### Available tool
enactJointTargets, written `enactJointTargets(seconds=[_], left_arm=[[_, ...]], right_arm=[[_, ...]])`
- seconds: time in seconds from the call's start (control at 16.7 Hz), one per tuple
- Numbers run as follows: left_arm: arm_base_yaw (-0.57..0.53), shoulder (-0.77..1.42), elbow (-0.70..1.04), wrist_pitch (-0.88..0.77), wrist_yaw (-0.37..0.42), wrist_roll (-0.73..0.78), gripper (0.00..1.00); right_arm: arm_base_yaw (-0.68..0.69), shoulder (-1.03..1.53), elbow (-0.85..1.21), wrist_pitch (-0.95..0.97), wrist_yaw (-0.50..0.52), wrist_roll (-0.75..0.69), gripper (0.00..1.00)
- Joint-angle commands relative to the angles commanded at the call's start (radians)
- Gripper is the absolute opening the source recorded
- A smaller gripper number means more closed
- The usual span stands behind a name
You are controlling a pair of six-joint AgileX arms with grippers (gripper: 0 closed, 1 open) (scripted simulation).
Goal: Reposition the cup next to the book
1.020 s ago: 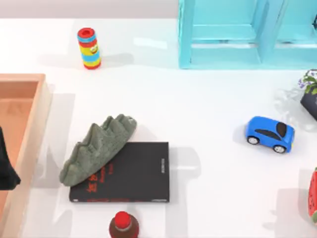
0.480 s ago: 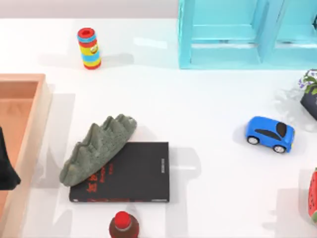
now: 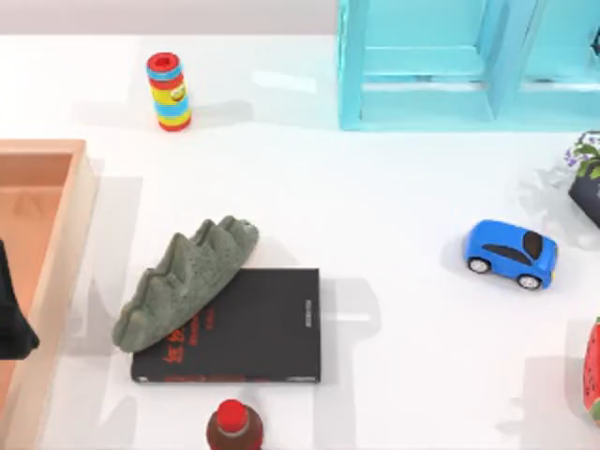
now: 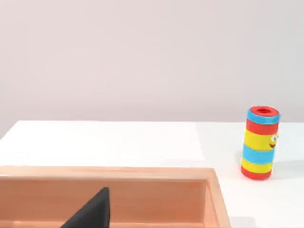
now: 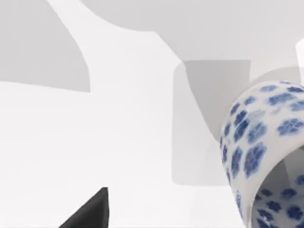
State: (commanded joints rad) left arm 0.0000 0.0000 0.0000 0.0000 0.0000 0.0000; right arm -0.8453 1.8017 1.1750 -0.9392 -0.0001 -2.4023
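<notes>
The cup (image 3: 587, 153) sits far right by the right gripper (image 3: 591, 192), grip state unclear; carried left, it could clip the car (image 3: 511, 253) before reaching the book (image 3: 253, 328).

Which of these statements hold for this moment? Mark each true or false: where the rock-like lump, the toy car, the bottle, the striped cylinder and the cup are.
1. The grey-green lump overlaps the book. True.
2. The blue toy car sits on the book. False: it stands apart on the white table, on the right side.
3. The red-capped bottle stands by the book's near edge. True.
4. The striped cylinder lies inside the wooden tray. False: it stands upright on the table beyond the tray.
5. The cup already rests beside the book. False: it is at the table's far right edge.
</notes>
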Motion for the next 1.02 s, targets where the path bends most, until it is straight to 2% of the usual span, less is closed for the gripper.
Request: enactJointTargets(seconds=[0.18,0.42,1.02], left_arm=[[0.0,0.0,0.0,0.0,0.0,0.0,1.0],[0.0,0.0,0.0,0.0,0.0,0.0,1.0],[0.0,0.0,0.0,0.0,0.0,0.0,1.0]], right_arm=[[-0.001,0.025,-0.063,0.083,0.0,-0.001,1.0],[-0.001,0.027,-0.068,0.09,0.0,-0.001,1.0],[-0.001,0.027,-0.068,0.09,0.0,-0.001,0.25]])
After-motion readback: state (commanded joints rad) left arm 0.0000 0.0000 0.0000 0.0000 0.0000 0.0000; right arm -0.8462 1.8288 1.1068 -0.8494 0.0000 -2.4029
